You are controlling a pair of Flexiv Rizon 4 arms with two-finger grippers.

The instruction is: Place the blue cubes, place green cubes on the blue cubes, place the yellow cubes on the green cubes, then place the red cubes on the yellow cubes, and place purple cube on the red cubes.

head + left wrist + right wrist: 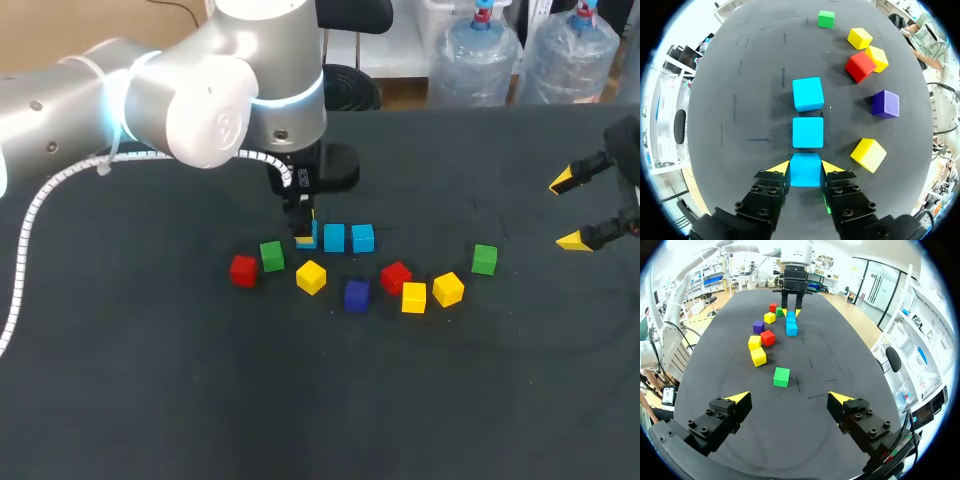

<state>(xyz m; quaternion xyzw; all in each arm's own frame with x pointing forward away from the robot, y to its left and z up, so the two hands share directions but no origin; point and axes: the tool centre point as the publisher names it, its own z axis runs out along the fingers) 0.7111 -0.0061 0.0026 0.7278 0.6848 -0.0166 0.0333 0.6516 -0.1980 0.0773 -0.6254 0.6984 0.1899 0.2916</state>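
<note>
Left tool [805, 167] is pinching a blue cube [805, 174], one yellow tip flat on each of two opposite side faces. Can't tell if it's resting on the table [740, 100] or a hair off it. It sits at the near end of a straight row: second blue cube [807, 132] just ahead, third blue cube [808, 93] beyond, small gaps between. Loose beside the row: purple cube [885, 104], a yellow cube [868, 154], a red cube [860, 66] against or just beside another yellow cube [877, 57]. A green cube [271, 256] and a second green cube [484, 259] sit towards opposite ends of the scatter. Right tool [567, 210] is spread wide, nothing between the tips, well apart from every cube near the table's right edge. Handling, my read: cubes are small, rigid, light, probably smooth-faced. A light squeeze is enough and there's nothing to crush, so the risk is slip or twist, not damage. Take hold mid-height on opposite flat faces, square on, never corners. Several loose ones lie rotated, so align the wrist first. Close neighbours leave little finger room. Containers: none on the table, cubes rest straight on the dark surface.
</note>
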